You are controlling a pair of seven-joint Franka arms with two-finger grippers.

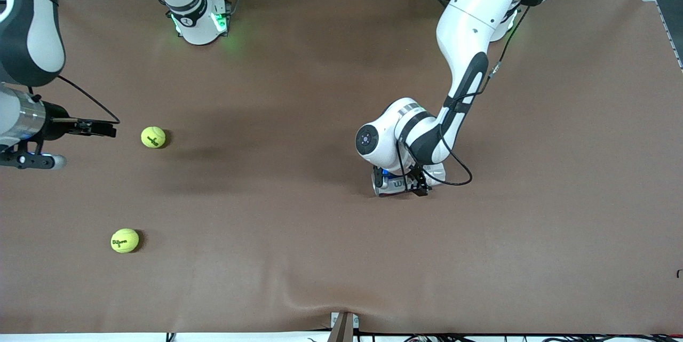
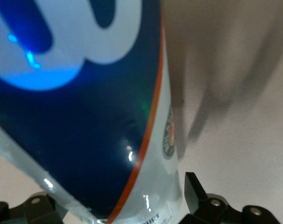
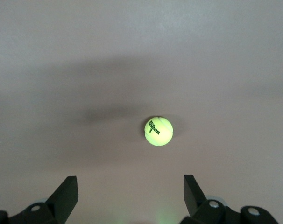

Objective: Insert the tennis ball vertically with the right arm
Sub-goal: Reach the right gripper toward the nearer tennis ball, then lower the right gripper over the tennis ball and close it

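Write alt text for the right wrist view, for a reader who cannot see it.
A yellow-green tennis ball with dark lettering lies alone on the brown table, out ahead of the right gripper. The gripper's two black fingers stand wide apart, holding nothing.

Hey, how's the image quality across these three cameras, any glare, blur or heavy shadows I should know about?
Front view: even light, soft arm shadows on the brown table, green glow at the right arm's base. Left wrist view: the blue-and-white can fills much of the frame, soft-focused, with a blue glare patch and small highlights. Right wrist view: the tennis ball is sharp, broad faint shadows cross the table, and the right gripper is open.
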